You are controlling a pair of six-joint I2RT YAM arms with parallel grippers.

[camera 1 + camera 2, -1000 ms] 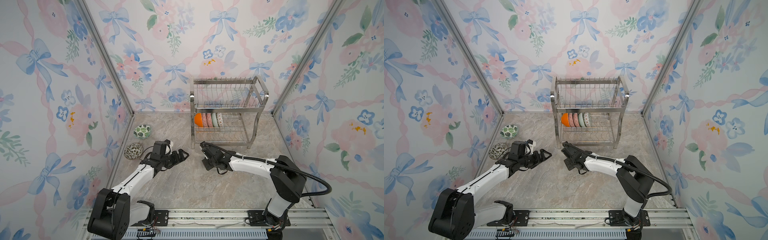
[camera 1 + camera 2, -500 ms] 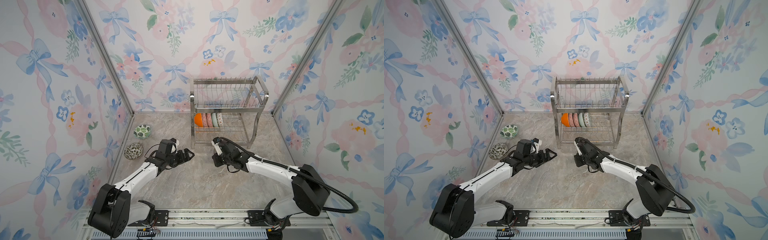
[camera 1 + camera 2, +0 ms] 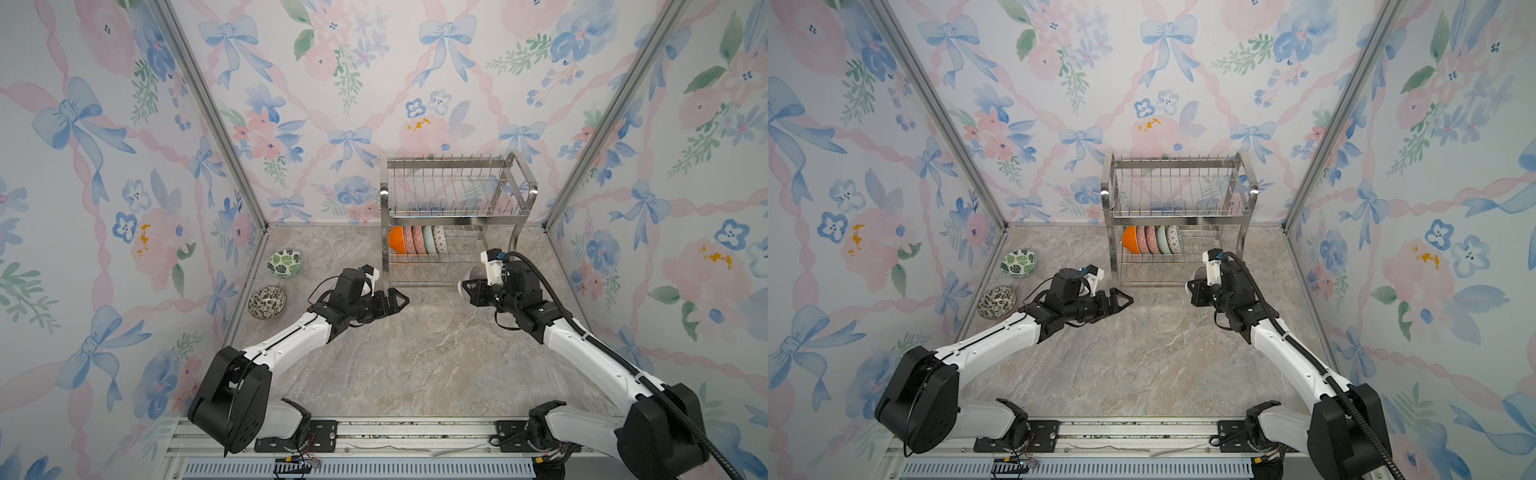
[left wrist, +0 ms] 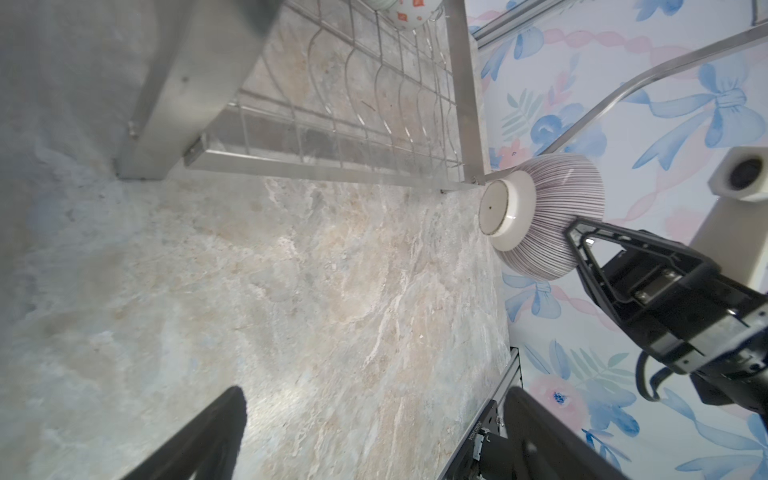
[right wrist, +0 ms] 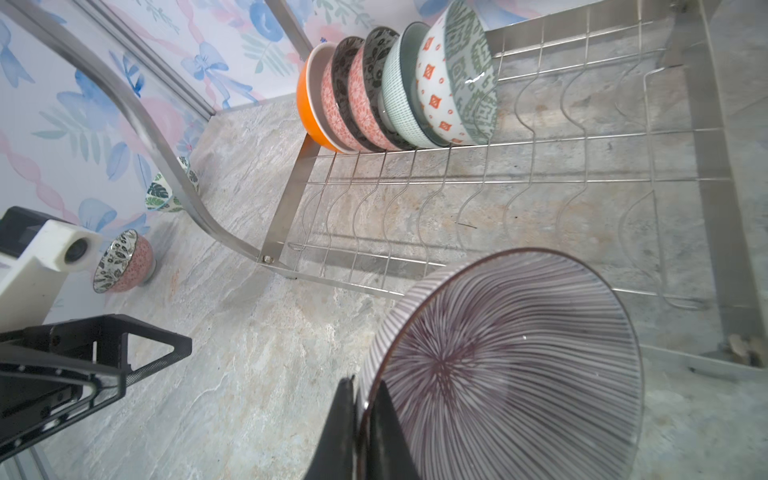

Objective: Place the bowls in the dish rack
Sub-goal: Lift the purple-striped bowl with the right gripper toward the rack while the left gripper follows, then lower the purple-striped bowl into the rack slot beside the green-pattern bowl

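Observation:
The steel dish rack [image 3: 455, 216] [image 3: 1177, 214] stands at the back. Several bowls [image 3: 417, 240] [image 5: 399, 95] sit on edge at the left end of its lower tier, the orange one outermost. My right gripper [image 3: 468, 287] [image 5: 361, 399] is shut on the rim of a purple-lined bowl [image 3: 473, 274] [image 5: 498, 361] [image 4: 548, 216], held tilted just in front of the rack's right end. My left gripper [image 3: 397, 300] [image 4: 376, 392] hangs open with nothing in it near the rack's front left leg. A green-leaf bowl [image 3: 285, 263] and a dark-leaf bowl [image 3: 267, 302] stand on the table at the left wall.
Floral walls with metal corner posts [image 3: 216, 124] close in the marble tabletop [image 3: 415, 365] on three sides. The arms' mounting rail [image 3: 374, 432] runs along the front edge. The rack's curved side leg [image 5: 166, 158] rises between the held bowl and the left bowls.
My right gripper has carried the purple-lined bowl rightward, from the table's middle to the rack's right end. The open left gripper has shifted a little right, toward the rack's left leg.

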